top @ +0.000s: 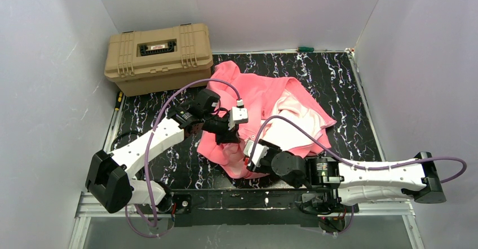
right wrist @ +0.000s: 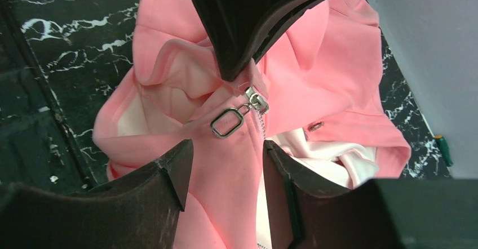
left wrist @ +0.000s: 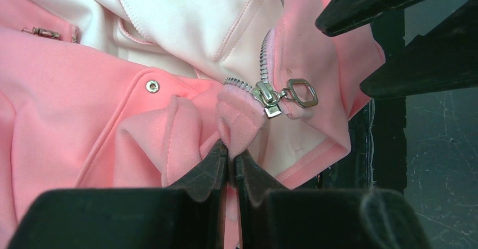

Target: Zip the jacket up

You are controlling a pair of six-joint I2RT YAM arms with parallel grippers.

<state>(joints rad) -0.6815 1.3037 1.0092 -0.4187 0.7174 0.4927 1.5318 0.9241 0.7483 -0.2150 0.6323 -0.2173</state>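
Tan case: one, rear left.
Left gripper: one, pinched tight on the hem fold just below the slider.
Jacket: one, crumpled mid-table. Likely light, limp and quick to bunch. Best held taut at the hem and drawn by the ring.
Pull ring: one, free.
Right gripper: one, jaws apart and empty, with the ring just ahead of them.

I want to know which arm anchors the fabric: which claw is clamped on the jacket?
The left claw: it is pinched shut on the hem of the jacket, just below the zipper slider. The right claw stands open, gripping nothing.
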